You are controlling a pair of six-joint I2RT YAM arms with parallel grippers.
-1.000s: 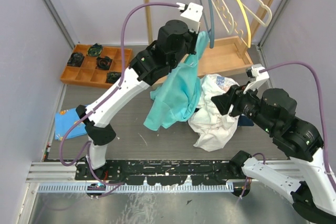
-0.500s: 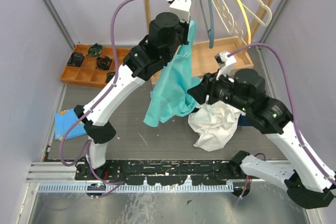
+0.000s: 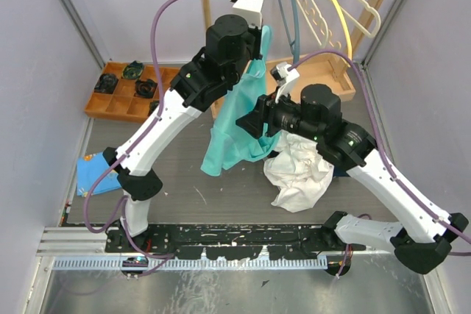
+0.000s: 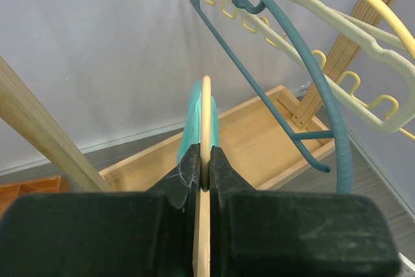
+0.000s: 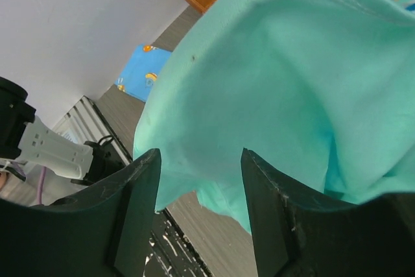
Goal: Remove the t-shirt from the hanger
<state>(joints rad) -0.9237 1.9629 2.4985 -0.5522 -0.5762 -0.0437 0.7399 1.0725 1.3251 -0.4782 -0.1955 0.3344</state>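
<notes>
Left gripper clamped on thin cream hanger, held high. Soft teal t-shirt drapes from it in loose, creased folds. Right gripper jaws apart, close beside shirt's smooth cloth.

The dark grey, wood-grained table carries an orange tray at its far left, with small dark items in its compartments. A blue cloth lies flat near the left edge. A crumpled white cloth sits right of centre. A wooden rack's base stands at the back.
</notes>
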